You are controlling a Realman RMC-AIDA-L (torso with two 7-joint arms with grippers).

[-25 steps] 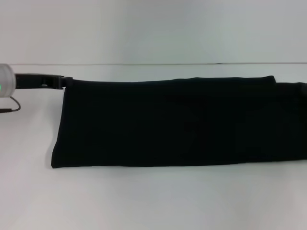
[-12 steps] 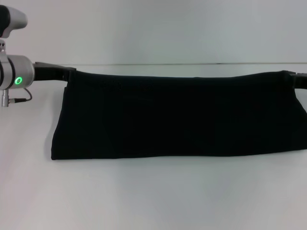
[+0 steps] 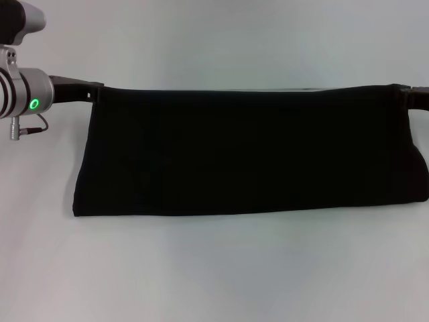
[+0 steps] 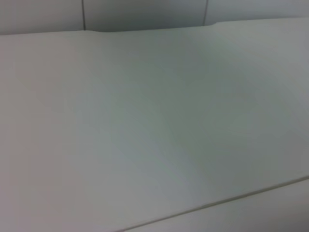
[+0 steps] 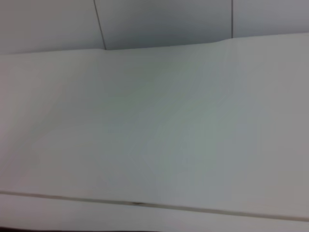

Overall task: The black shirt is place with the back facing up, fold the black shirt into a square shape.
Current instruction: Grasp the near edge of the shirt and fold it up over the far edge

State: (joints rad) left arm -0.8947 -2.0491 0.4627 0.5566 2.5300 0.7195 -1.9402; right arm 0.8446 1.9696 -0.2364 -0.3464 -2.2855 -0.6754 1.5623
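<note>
Black shirt (image 3: 248,151) hangs stretched between left gripper (image 3: 94,92) and right gripper (image 3: 402,92), each pinching a top corner in the head view, while both wrist views show only bare white table (image 4: 154,125).

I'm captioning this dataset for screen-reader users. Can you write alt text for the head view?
A large black soft-fabric shirt hangs stretched between two grippers, its lower edge resting on the white table. The left gripper holds its upper left corner, the right gripper its upper right corner.

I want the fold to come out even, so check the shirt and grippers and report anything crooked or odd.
Nothing looks damaged. The black shirt is stretched in a long band between the left gripper and right gripper, each at a far corner. Its near edge runs slightly askew, lower on the left side, and the right end bulges outward.
</note>
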